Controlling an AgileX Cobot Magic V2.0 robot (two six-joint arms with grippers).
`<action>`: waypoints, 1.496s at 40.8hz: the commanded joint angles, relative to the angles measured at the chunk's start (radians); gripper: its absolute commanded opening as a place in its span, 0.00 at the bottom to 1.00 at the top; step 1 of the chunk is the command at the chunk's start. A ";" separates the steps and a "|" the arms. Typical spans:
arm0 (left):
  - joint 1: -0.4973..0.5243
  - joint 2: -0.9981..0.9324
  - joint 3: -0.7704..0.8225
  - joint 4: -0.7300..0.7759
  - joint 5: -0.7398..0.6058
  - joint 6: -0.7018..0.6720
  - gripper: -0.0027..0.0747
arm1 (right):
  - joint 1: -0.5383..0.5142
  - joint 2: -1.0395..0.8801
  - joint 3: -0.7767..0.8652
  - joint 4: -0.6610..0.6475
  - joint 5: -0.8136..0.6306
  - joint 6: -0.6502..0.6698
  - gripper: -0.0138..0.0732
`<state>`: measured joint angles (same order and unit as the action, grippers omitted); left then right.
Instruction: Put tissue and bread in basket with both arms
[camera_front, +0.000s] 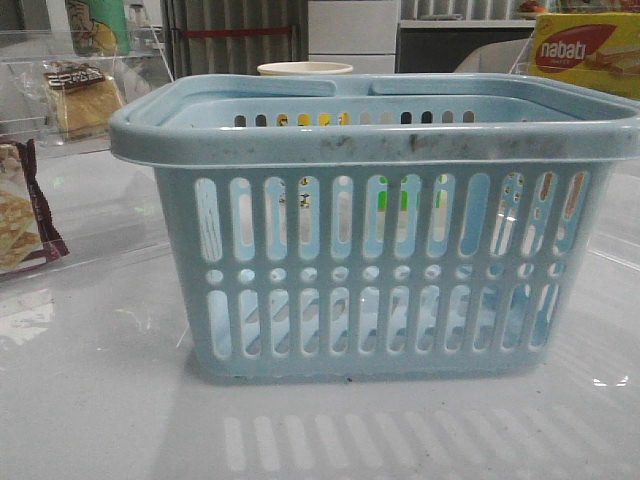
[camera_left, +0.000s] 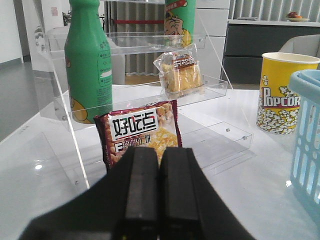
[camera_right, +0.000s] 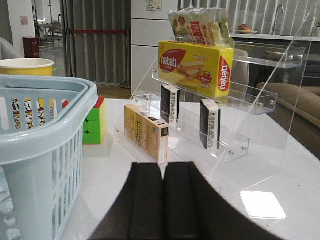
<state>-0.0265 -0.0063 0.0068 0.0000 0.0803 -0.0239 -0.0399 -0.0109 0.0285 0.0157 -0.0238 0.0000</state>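
Observation:
The light blue basket (camera_front: 380, 230) stands in the middle of the table; its side shows in the left wrist view (camera_left: 307, 135) and in the right wrist view (camera_right: 40, 135). The bread (camera_left: 182, 75), a clear packet with a dark label band, leans on the middle tier of a clear shelf; it also shows in the front view (camera_front: 85, 95). Two dark tissue packs (camera_right: 170, 102) (camera_right: 210, 123) stand upright on a clear shelf. My left gripper (camera_left: 159, 152) is shut and empty, well short of the bread. My right gripper (camera_right: 163, 167) is shut and empty, short of the tissue shelf.
A maroon-edged snack bag (camera_left: 140, 132) leans below the bread, beside a green bottle (camera_left: 89, 60). A popcorn cup (camera_left: 282, 92) stands behind the basket. A yellow Nabati box (camera_right: 195, 67), a beige carton (camera_right: 146, 131) and a colour cube (camera_right: 95, 122) sit near the tissue shelf.

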 joint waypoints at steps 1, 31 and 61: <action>-0.006 -0.017 0.000 0.000 -0.098 -0.007 0.15 | -0.001 -0.018 0.002 -0.007 -0.087 -0.008 0.22; -0.006 -0.017 -0.002 0.000 -0.142 -0.004 0.15 | -0.001 -0.018 0.000 -0.007 -0.112 -0.009 0.22; -0.006 0.313 -0.698 0.038 0.210 -0.004 0.15 | 0.001 0.349 -0.723 -0.008 0.424 -0.010 0.22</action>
<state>-0.0265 0.2241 -0.5870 0.0419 0.2513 -0.0239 -0.0381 0.2526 -0.5949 0.0157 0.3823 -0.0061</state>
